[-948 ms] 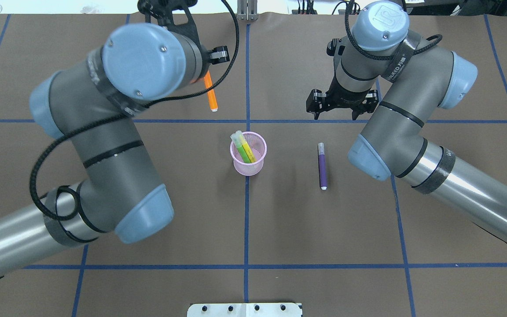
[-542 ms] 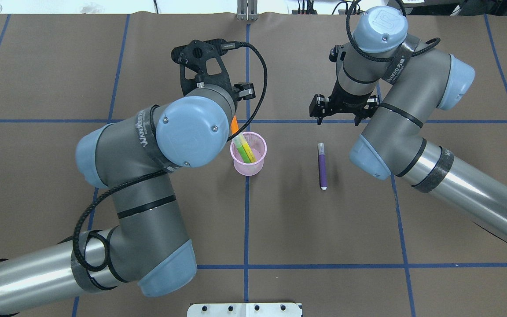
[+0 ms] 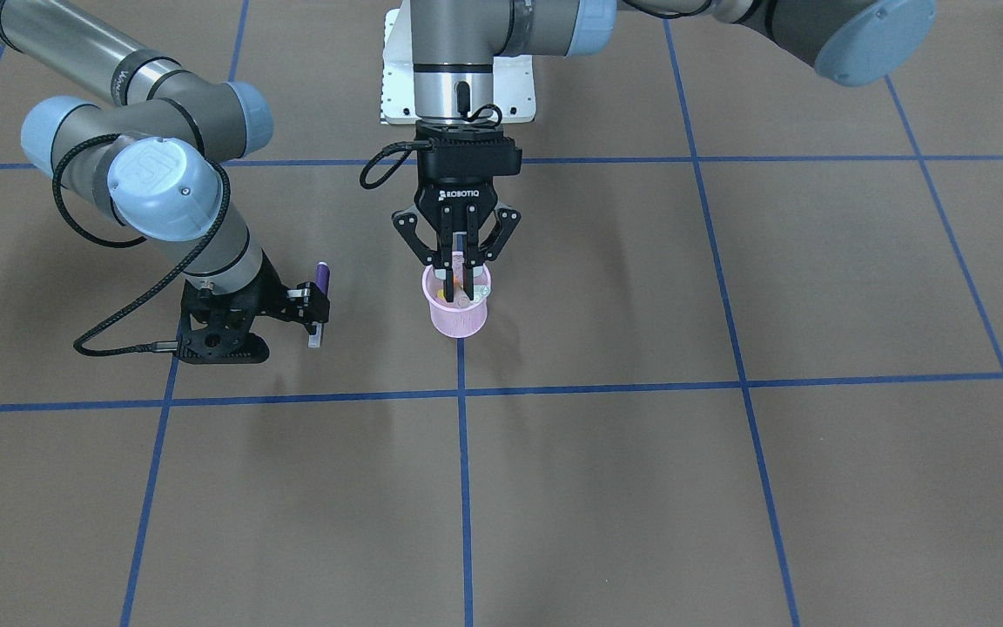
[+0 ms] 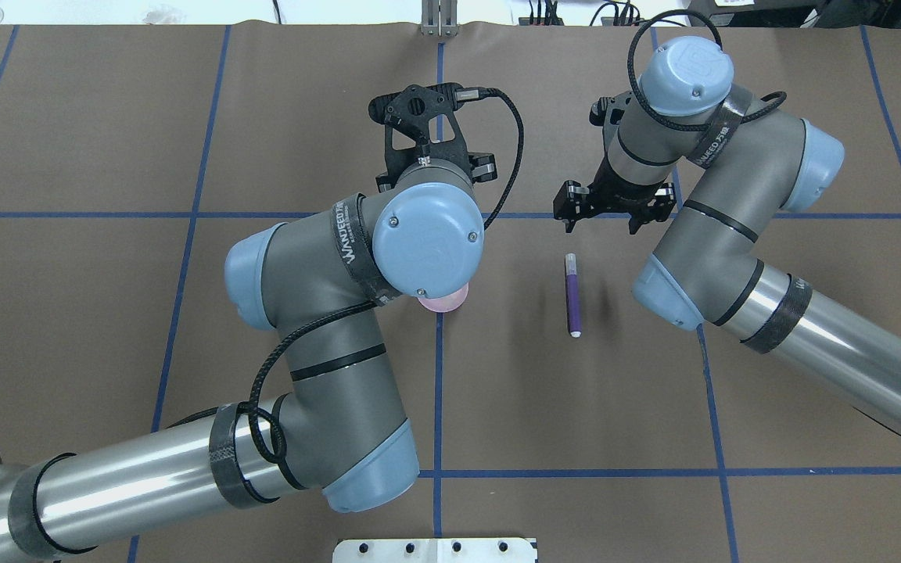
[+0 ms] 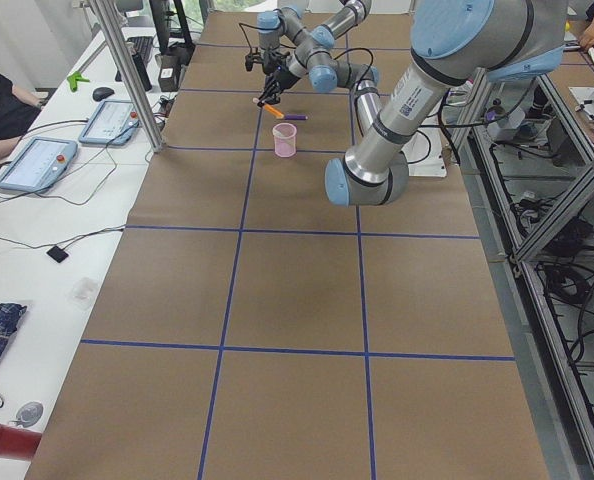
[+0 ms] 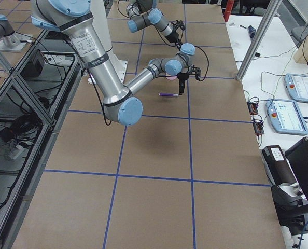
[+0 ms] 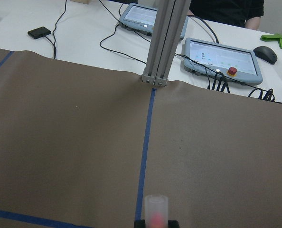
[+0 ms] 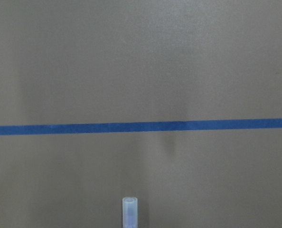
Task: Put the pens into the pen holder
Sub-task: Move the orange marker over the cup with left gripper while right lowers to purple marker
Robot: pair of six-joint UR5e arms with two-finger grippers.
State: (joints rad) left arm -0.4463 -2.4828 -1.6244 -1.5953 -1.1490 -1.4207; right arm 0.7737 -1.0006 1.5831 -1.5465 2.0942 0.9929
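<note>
The pink mesh pen holder (image 3: 458, 319) stands at the table's middle; in the overhead view only a pink sliver (image 4: 444, 303) shows under my left wrist. My left gripper (image 3: 461, 268) hangs tilted over it, shut on the orange pen (image 3: 460, 286), whose lower end dips inside the rim. The pen's clear cap (image 7: 156, 213) shows in the left wrist view. A bit of yellow (image 3: 441, 296) shows in the cup; the green pen is hidden. The purple pen (image 4: 573, 294) lies flat to the cup's right. My right gripper (image 4: 605, 225) is open, just beyond its capped end (image 8: 129, 212).
Blue tape lines (image 4: 439, 391) grid the brown table cover. A metal post (image 7: 160, 42) stands at the far edge, with teach pendants (image 7: 221, 59) and cables on the white bench behind. A white mounting plate (image 4: 435, 550) sits at the near edge.
My left arm carried the orange pen from the far side of the table to over the pen holder and now covers it from above. My right gripper shifted slightly toward the purple pen.
</note>
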